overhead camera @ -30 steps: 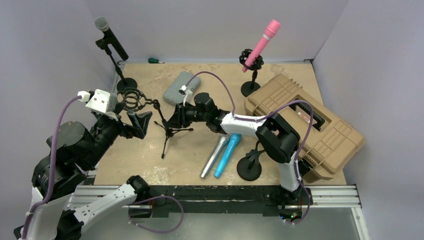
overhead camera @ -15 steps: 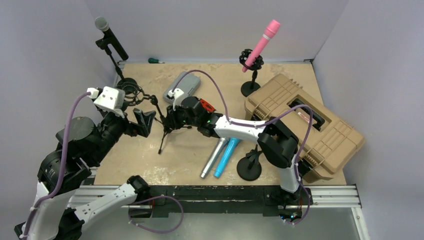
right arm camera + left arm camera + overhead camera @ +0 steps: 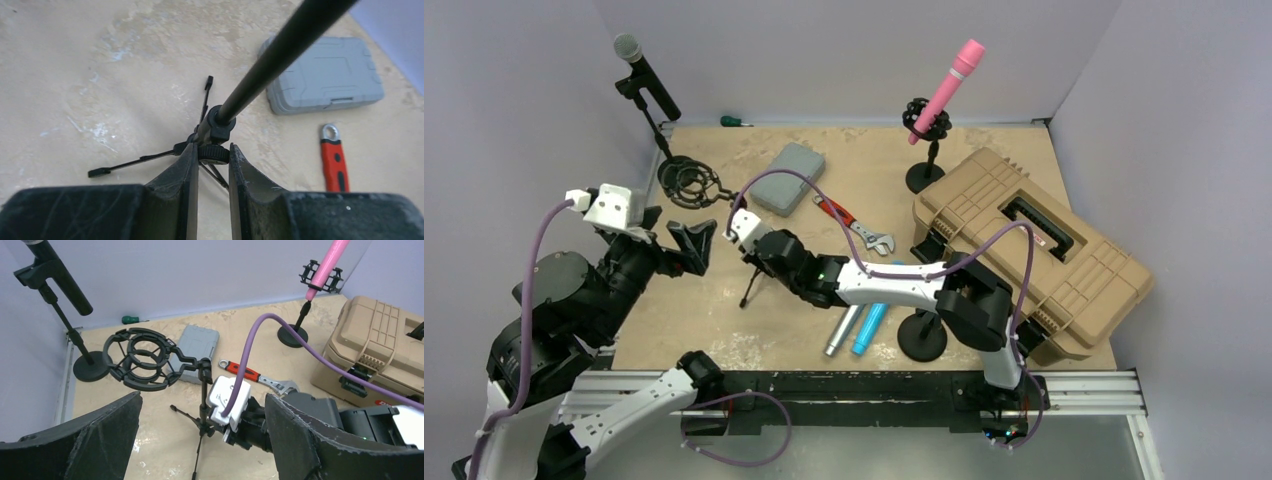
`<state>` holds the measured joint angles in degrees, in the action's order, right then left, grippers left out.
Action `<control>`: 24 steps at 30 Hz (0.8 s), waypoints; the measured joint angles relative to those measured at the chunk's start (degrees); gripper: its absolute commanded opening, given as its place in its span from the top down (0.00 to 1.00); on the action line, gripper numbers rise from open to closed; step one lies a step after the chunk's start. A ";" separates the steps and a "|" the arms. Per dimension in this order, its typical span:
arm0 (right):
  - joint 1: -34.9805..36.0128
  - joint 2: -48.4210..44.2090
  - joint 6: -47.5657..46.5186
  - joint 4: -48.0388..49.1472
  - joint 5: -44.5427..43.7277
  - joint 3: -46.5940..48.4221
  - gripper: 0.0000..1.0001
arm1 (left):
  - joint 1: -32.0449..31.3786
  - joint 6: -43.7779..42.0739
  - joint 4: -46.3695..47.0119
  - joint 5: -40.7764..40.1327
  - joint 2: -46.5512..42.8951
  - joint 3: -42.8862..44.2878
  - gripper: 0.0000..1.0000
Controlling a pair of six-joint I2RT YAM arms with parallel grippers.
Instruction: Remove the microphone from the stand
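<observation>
Since a second ago your right claw (image 3: 212, 148) has turned almost on the spot, uncovering the wrench (image 3: 852, 227). It is clenched on the tripod stand (image 3: 218, 120) at its collar. Left claw (image 3: 202, 400): spread wide, grasping nothing.

Microphones, four:
- black microphone (image 3: 646, 73), clipped on its stand, back-left
- pink microphone (image 3: 946, 88), in its mount at the back
- silver microphone (image 3: 845, 329) and blue microphone (image 3: 872, 326), flat on the tabletop (image 3: 694, 320)

The right wrist view shows you the grip most clearly; only the top view shows the two lying microphones.

Tripod stand (image 3: 204, 390) centre; case (image 3: 787, 178) behind; wrench (image 3: 854, 226) right of case; toolbox (image 3: 1034, 250) far right.
</observation>
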<state>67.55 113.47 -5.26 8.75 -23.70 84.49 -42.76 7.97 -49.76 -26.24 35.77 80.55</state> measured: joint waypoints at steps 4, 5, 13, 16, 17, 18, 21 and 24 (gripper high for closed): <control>2.03 0.00 -6.25 0.09 -4.70 -0.46 1.00 | 0.00 0.02 1.05 -1.01 -0.94 -0.20 0.11; 2.36 0.00 -7.43 0.17 -5.40 -0.52 1.00 | 0.00 0.04 1.18 -1.11 -0.94 -0.20 0.11; 4.79 0.02 -16.63 2.60 -8.57 -0.61 1.00 | 0.00 0.42 1.33 -1.27 -0.92 -0.28 0.11; 5.11 -0.04 -17.51 4.72 -8.31 -1.38 1.00 | 0.00 0.42 1.31 -1.29 -0.92 -0.33 0.11; 5.18 -0.17 -17.55 5.62 -8.26 -1.92 1.00 | 0.00 0.42 1.31 -1.29 -0.92 -0.33 0.11; 5.18 -0.63 -17.42 6.71 -7.78 -3.06 1.00 | 0.00 0.42 1.31 -1.29 -0.92 -0.33 0.11; 5.03 -2.29 -16.26 9.09 -6.19 -6.64 1.00 | 0.00 0.42 1.33 -1.31 -0.92 -0.46 0.11; 4.55 -3.76 -14.08 11.91 -4.96 -10.08 1.00 | 0.00 0.42 1.29 -1.29 -0.92 -0.70 0.11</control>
<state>72.10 109.71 -19.33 20.67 -28.67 74.41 -42.76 8.38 -48.47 -27.53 34.85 79.85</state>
